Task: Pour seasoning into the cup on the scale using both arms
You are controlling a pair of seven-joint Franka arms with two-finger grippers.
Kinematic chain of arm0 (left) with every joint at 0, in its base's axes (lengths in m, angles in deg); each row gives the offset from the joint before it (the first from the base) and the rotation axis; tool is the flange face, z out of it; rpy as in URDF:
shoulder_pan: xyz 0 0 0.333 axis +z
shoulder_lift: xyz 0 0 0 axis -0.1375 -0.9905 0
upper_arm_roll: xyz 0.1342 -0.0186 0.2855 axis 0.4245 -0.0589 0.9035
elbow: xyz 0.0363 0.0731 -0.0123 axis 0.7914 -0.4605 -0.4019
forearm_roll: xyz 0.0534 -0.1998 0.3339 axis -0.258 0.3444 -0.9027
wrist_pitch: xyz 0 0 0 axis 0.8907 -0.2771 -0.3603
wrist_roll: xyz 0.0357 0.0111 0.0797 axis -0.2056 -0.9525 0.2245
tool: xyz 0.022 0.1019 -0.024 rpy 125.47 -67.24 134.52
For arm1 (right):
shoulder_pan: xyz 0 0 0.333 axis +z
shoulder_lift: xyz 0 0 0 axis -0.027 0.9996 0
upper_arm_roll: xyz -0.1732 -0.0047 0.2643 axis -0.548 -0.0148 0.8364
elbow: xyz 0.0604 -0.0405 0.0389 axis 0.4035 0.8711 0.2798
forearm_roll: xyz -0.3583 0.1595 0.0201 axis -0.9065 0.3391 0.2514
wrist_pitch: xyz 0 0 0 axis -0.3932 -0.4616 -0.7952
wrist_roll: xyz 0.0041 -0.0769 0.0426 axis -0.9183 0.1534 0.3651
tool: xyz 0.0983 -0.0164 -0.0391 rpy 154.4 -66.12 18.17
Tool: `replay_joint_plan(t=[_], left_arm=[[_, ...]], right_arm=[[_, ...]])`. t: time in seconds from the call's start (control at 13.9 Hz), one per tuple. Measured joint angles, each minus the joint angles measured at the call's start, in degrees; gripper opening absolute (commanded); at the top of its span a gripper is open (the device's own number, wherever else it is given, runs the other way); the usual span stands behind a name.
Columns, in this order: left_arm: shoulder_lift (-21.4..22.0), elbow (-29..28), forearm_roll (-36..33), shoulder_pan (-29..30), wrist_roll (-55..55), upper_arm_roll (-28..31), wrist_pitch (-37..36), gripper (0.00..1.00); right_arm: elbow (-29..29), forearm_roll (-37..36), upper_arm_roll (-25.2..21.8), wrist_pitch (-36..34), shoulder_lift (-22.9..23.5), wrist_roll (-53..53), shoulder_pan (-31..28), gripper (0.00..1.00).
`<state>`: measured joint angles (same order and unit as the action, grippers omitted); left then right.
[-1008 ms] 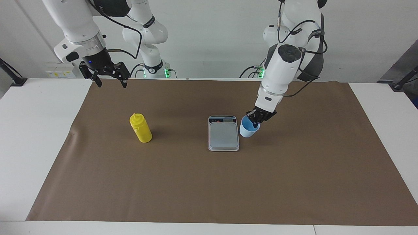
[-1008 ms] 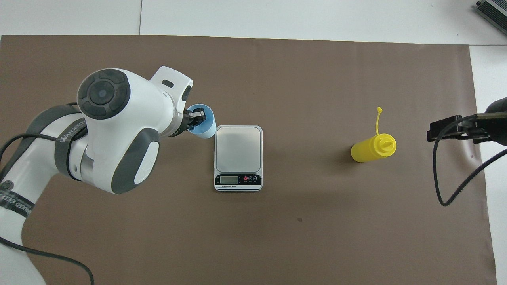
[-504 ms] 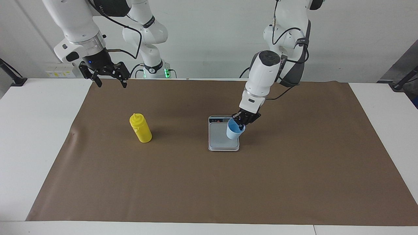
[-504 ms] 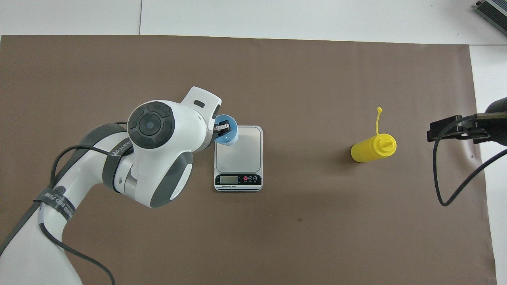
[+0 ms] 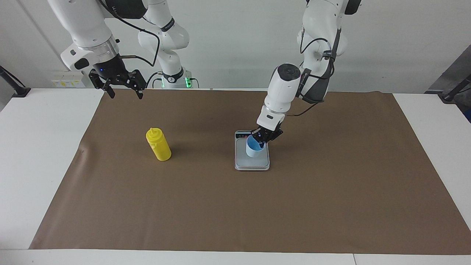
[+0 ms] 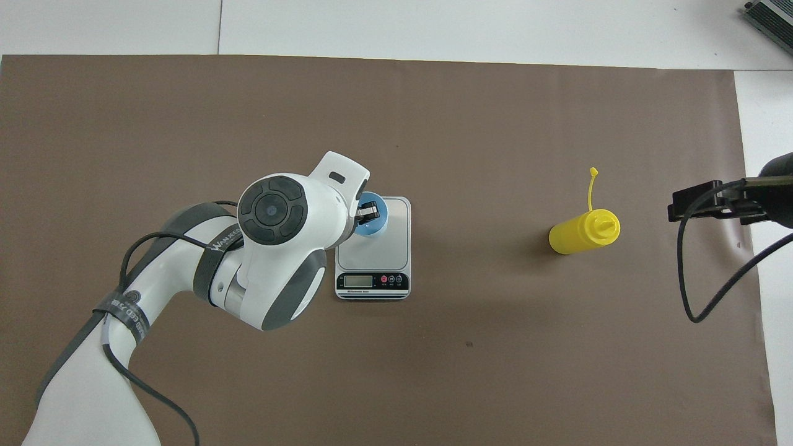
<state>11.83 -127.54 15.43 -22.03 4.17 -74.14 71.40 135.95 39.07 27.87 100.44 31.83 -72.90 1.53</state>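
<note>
I am pinching the small light-blue tapered plastic cup (image 5: 254, 148) by its rim in my left claw (image 5: 262, 141) over the flat silver-grey scale (image 5: 252, 162) (light, easily tipped); my right claw (image 5: 123, 89) is waiting, spread apart.

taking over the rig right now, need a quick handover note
Left gripper: shut on the cup's rim, over the scale.
Right gripper: open, empty, waiting raised at the right arm's end.
Bottle: upright on the mat, untouched, cap off its nozzle.
Done: cup brought to the scale.
Left: release the cup, pick up the bottle, pour into the cup.
</note>
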Motion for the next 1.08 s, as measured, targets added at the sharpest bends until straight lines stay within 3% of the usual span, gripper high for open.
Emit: replay_joint_plan(t=[0.43,0.65,0.86,1.08], left_arm=[[-0.23,-1.84,-1.74,-0.3,0.01,0.03,2.76,0.0],[-0.45,-2.13,-1.75,-0.86,0.46,0.03,3.64,0.36],[-0.56,-2.13,-1.77,-1.2,0.71,0.06,3.73,1.0],[-0.53,-2.04,-1.83,-1.19,0.77,0.44,3.32,1.0]], right_arm=[[0.0,0.0,0.0,0.0,0.0,0.0,0.0,1.0],[0.0,0.0,0.0,0.0,0.0,0.0,0.0,1.0],[0.0,0.0,0.0,0.0,0.0,0.0,0.0,1.0],[0.0,0.0,0.0,0.0,0.0,0.0,0.0,1.0]])
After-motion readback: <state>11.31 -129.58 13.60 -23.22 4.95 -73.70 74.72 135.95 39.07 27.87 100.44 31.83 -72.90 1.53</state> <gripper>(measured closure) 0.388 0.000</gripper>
